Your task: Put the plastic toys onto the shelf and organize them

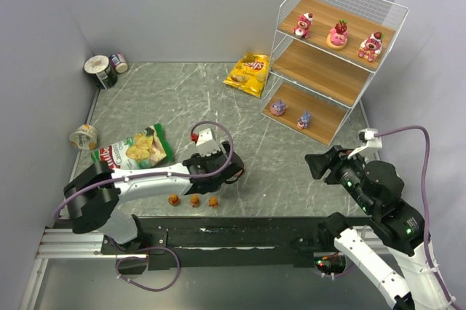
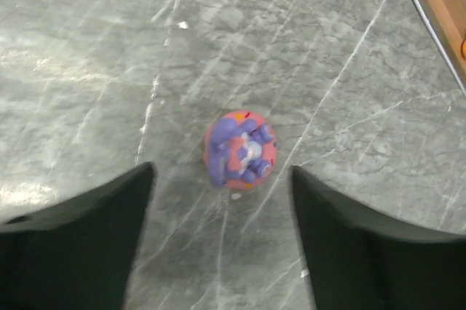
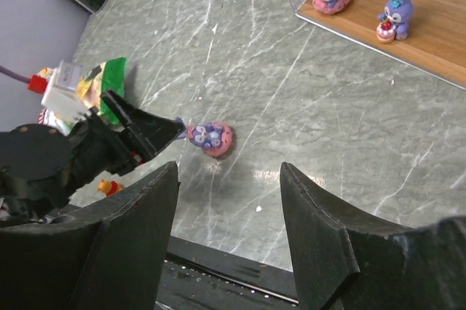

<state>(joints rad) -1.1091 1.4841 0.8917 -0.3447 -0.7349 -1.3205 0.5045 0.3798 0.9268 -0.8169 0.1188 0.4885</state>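
A purple-pink toy (image 2: 240, 150) lies on the marble table just beyond the tips of my left gripper (image 2: 222, 172), which stands open with nothing between its fingers. The right wrist view shows the same toy (image 3: 211, 137) next to the left gripper (image 3: 145, 132). My right gripper (image 3: 227, 168) hangs open and empty above the table, right of the toy. The shelf (image 1: 331, 70) holds three strawberry toys (image 1: 338, 33) on its top board and two purple toys (image 1: 291, 113) on the bottom board. Three orange toys (image 1: 194, 200) sit in a row by the table's near edge.
A green chip bag (image 1: 138, 148) lies behind the left arm and a yellow chip bag (image 1: 249, 74) lies beside the shelf. Tin cans (image 1: 105, 68) stand in the far left corner, another (image 1: 84, 136) by the left wall. A black rail (image 1: 240, 233) borders the near edge.
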